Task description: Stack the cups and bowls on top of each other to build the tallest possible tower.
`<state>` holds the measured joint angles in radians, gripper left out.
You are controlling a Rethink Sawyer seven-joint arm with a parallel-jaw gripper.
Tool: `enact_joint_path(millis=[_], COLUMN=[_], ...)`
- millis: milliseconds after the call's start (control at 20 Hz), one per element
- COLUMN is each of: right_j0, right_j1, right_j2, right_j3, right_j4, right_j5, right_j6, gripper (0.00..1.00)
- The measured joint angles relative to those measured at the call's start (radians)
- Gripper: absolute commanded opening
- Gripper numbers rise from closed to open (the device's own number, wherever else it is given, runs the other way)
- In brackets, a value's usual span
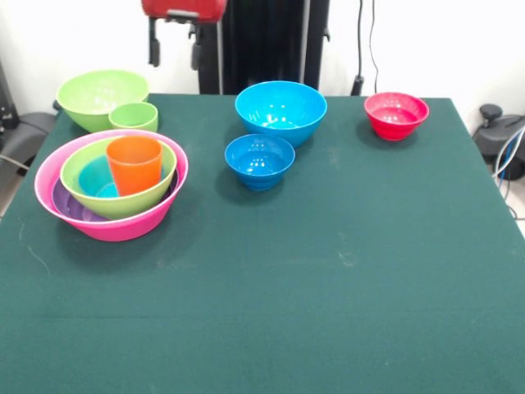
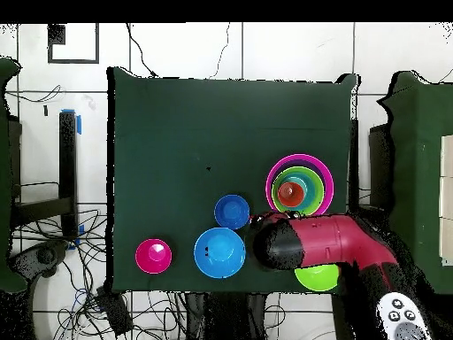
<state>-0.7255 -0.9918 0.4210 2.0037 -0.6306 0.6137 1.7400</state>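
5 pieces already nest in the tower (image 1: 111,193), 5 remain loose on the tabletop (image 1: 328,271); the hand (image 1: 174,43) hangs empty, open.

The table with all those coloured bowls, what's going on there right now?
A red and black robot arm is stacking plastic bowls and cups. Its hand hangs drawn back at the table's far edge, holding nothing. The tower so far is a pink bowl holding purple, lime green and blue bowls with an orange cup on top. Two blue bowls, a red bowl, a lime green bowl and a light green cup wait loose.
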Motion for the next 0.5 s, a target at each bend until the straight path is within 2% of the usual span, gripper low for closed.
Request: enact_joint_path(millis=[200, 350, 500], right_j0=[0.057, 0.114, 0.139], right_j1=[0.022, 0.057, 0.076], right_j2=[-0.035, -0.069, -0.092], right_j3=[0.011, 0.013, 0.016], right_j4=[-0.001, -0.001, -0.001], right_j5=[-0.004, -0.038, -0.082], right_j6=[0.013, 0.035, 0.057], gripper=[1.0, 1.0, 1.0])
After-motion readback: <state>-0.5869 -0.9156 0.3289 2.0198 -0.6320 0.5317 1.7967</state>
